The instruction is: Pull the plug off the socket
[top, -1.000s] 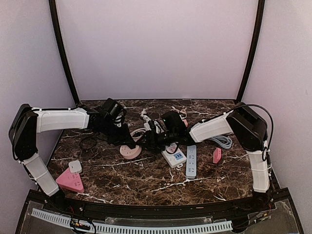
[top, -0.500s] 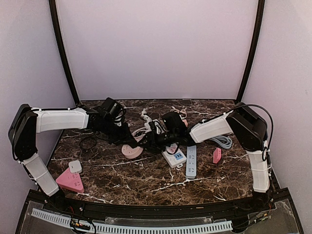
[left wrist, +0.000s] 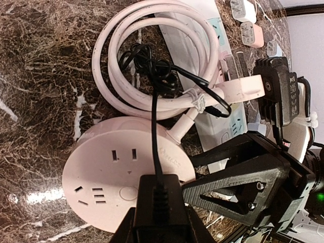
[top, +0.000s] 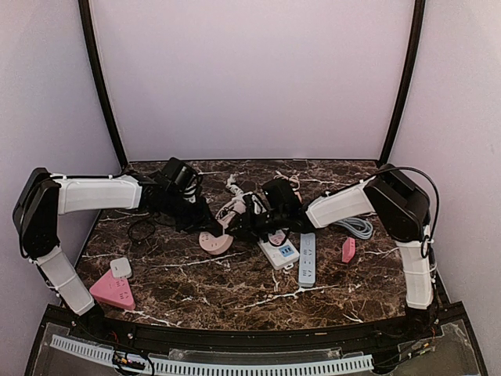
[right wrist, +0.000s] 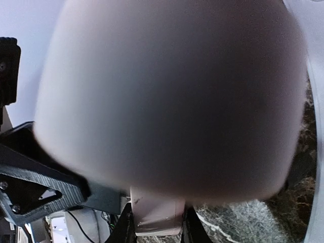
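Observation:
A round pink socket [top: 213, 244] lies on the marble table between my two arms; in the left wrist view [left wrist: 106, 172] its slotted face shows. My left gripper [left wrist: 157, 225] is shut on a black plug [left wrist: 157, 197] held over the socket's near edge, its prongs hidden and its black cable running away over the socket. In the top view the left gripper [top: 200, 222] is at the socket's far left. My right gripper [right wrist: 154, 223] is shut on the socket's pink side; the blurred socket [right wrist: 167, 101] fills that view. From above the right gripper [top: 239, 229] is at its right.
A coiled white cable [left wrist: 152, 55] lies just beyond the socket. A white power strip [top: 279, 252], a grey strip [top: 307, 258] and a pink adapter [top: 348, 249] lie to the right. A pink triangular socket [top: 113, 292] and a white cube [top: 120, 267] sit front left.
My left gripper has hardly moved, still at the socket with the plug. The pink socket has shifted slightly with the right gripper.

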